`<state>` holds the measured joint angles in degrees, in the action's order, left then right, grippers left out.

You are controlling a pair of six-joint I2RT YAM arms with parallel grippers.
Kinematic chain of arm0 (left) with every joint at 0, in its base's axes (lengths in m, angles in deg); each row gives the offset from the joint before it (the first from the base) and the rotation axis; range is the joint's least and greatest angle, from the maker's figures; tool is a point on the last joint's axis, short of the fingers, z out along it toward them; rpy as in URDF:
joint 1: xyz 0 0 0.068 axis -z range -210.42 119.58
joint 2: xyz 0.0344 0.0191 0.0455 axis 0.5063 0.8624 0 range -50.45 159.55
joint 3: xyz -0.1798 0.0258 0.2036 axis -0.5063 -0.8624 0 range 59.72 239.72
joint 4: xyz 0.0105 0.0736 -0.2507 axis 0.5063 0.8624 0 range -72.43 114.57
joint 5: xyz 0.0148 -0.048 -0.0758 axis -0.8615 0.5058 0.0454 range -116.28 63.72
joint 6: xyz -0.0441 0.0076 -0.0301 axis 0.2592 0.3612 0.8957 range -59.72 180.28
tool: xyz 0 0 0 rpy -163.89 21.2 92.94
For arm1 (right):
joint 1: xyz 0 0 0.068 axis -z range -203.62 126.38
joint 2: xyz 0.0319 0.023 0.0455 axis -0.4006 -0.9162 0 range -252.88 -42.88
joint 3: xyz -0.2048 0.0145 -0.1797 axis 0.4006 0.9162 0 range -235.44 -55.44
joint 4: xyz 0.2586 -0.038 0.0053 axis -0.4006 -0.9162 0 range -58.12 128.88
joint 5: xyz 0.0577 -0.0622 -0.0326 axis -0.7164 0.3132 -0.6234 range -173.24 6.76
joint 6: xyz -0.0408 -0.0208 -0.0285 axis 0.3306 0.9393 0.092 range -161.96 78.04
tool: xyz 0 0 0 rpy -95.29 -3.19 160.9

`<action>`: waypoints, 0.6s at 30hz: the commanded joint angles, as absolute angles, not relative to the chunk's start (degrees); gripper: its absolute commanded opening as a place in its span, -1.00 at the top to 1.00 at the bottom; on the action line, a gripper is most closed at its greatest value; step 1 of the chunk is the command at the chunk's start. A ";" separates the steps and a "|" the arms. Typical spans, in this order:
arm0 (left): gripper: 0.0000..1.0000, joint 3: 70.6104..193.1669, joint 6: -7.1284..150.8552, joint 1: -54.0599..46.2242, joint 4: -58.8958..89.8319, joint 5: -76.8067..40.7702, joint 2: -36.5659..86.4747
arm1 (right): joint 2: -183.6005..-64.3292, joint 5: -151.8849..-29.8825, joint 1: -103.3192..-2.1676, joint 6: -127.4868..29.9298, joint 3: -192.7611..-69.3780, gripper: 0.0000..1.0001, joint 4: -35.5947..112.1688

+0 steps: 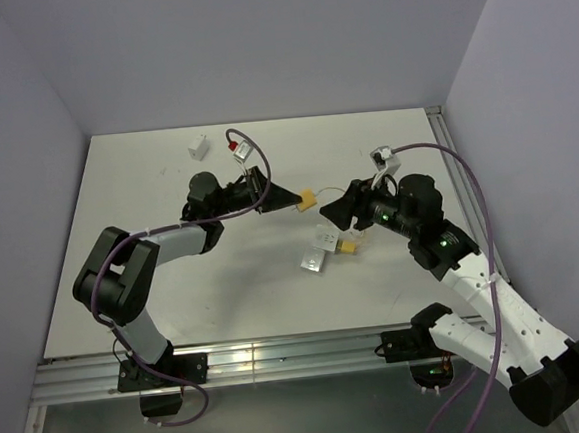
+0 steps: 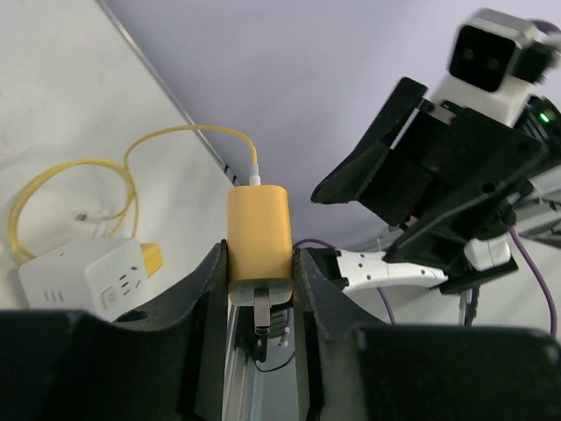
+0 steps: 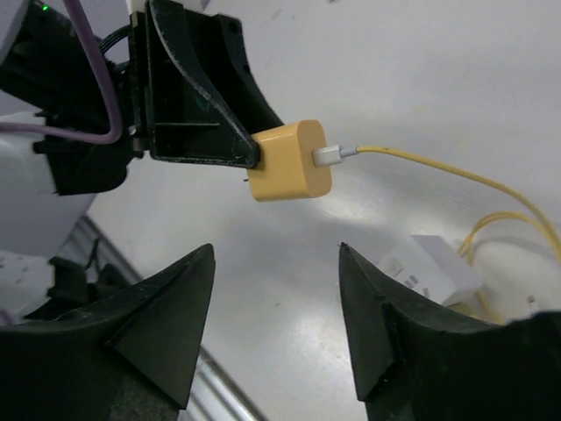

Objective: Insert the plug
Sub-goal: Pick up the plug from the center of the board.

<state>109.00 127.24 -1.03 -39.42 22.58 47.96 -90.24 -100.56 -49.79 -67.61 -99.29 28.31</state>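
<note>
My left gripper is shut on a yellow plug and holds it above the table, metal prongs pointing back between its fingers. The plug has a thin yellow cable running from its far end; it also shows in the right wrist view. A white socket cube lies on the table below, with a yellow plug in one side; it also shows in the left wrist view and the right wrist view. My right gripper is open and empty, just right of the held plug.
A second white block lies just in front of the socket cube. A small white adapter lies at the back of the table. The table's metal rail runs along the near edge.
</note>
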 commanded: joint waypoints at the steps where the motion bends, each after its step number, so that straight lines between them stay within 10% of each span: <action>1: 0.99 108.33 128.30 -0.80 -51.30 28.38 48.16 | -90.87 -113.81 -47.96 -71.05 -98.15 -0.28 28.33; 18: 0.99 105.25 141.06 1.92 -69.79 28.56 49.22 | -93.77 -120.16 -45.76 -82.83 -91.39 -0.01 46.70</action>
